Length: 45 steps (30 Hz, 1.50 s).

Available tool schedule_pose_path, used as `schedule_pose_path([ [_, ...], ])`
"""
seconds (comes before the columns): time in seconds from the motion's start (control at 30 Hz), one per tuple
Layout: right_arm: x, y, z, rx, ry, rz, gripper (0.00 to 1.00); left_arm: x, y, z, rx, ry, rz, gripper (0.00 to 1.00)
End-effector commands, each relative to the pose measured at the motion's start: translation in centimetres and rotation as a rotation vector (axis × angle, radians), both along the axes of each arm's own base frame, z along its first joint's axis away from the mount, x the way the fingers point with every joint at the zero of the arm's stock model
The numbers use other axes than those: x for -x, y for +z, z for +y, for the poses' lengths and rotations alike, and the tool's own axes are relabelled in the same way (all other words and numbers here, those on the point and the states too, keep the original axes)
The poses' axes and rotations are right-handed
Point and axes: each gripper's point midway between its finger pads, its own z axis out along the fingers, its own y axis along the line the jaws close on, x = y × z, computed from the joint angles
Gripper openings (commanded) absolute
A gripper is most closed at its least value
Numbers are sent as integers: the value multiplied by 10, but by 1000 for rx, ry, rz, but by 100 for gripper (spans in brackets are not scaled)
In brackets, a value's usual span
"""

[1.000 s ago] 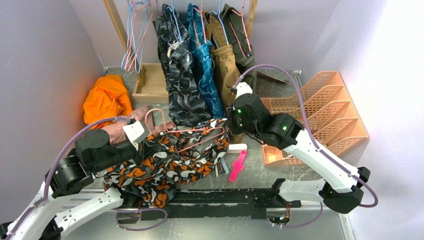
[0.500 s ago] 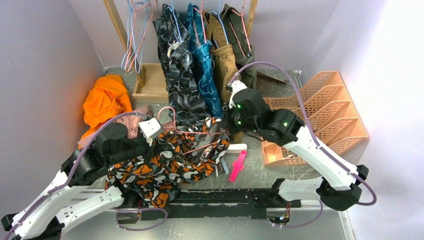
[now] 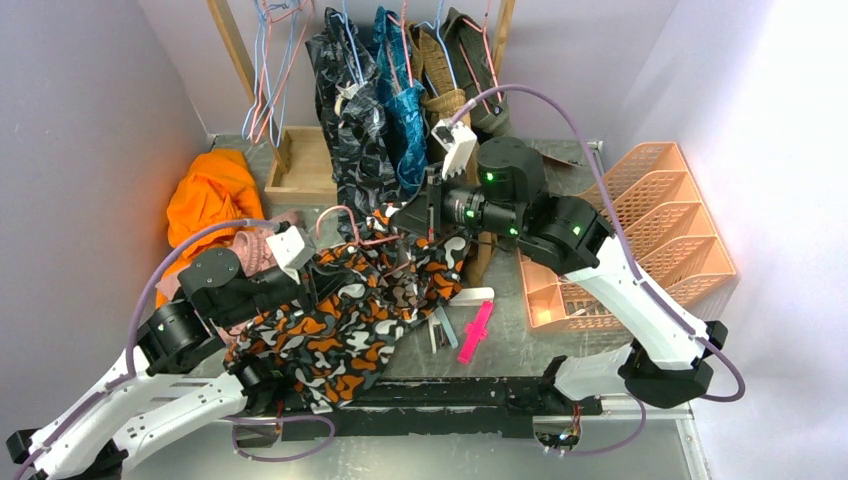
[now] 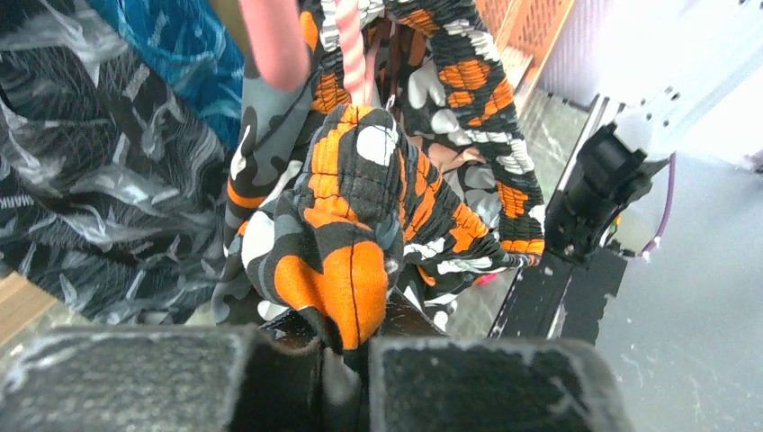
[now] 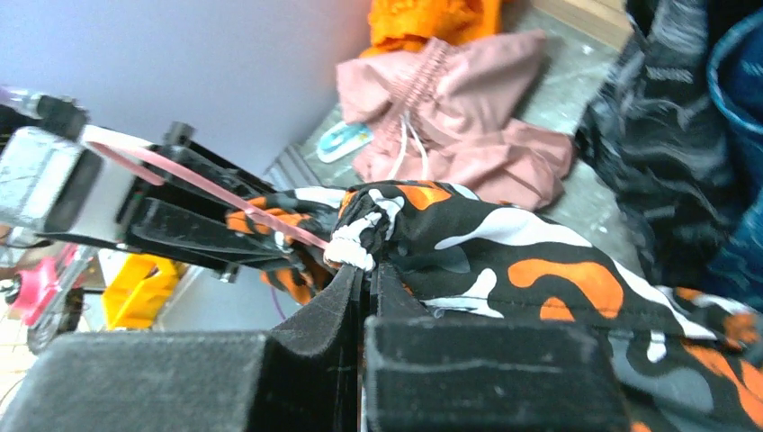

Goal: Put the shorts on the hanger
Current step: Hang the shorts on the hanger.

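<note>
The shorts (image 3: 350, 310), in an orange, black, white and grey blotch print, hang stretched between my two grippers, with the lower part draped toward the table's front. My left gripper (image 3: 322, 278) is shut on a fold of them (image 4: 346, 270), its fingers (image 4: 486, 387) pressed together. Higher and to the right, my right gripper (image 3: 408, 220) is shut on a bunched edge of the shorts (image 5: 504, 243). The pink wire hanger (image 3: 340, 215) rises from the fabric, hook up. Its wire (image 5: 216, 189) runs to my right fingertips; whether it is pinched too I cannot tell.
Grey-black camo shorts (image 3: 360, 150) and blue and tan garments hang on the rack behind. Plain pink shorts (image 5: 450, 117) and orange cloth (image 3: 210, 195) lie left. Orange baskets (image 3: 640, 220) stand right, a wooden tray (image 3: 300, 160) at the back, a pink clip (image 3: 475, 330) in front.
My right gripper rose and swung left, lifting the shorts' edge and hanger higher. My left gripper moved up and right with its fold. Both stayed shut.
</note>
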Motion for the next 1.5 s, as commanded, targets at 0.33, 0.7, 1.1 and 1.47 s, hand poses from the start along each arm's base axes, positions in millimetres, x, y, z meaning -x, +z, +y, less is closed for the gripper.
schedule_pose_path([
  [0.33, 18, -3, 27, -28, 171, 64, 0, 6, 75, -6, 345, -28, -140, 7],
  [0.7, 27, 16, 17, -25, 208, 13, 47, 2, 90, -5, 527, -7, -163, 7],
  [1.1, 30, 41, -7, 10, 89, -148, 57, -11, 100, 2, 608, 63, -200, 7],
  [1.47, 35, 67, 28, -44, -60, -279, 58, -35, 98, -5, 599, 144, -193, 7],
])
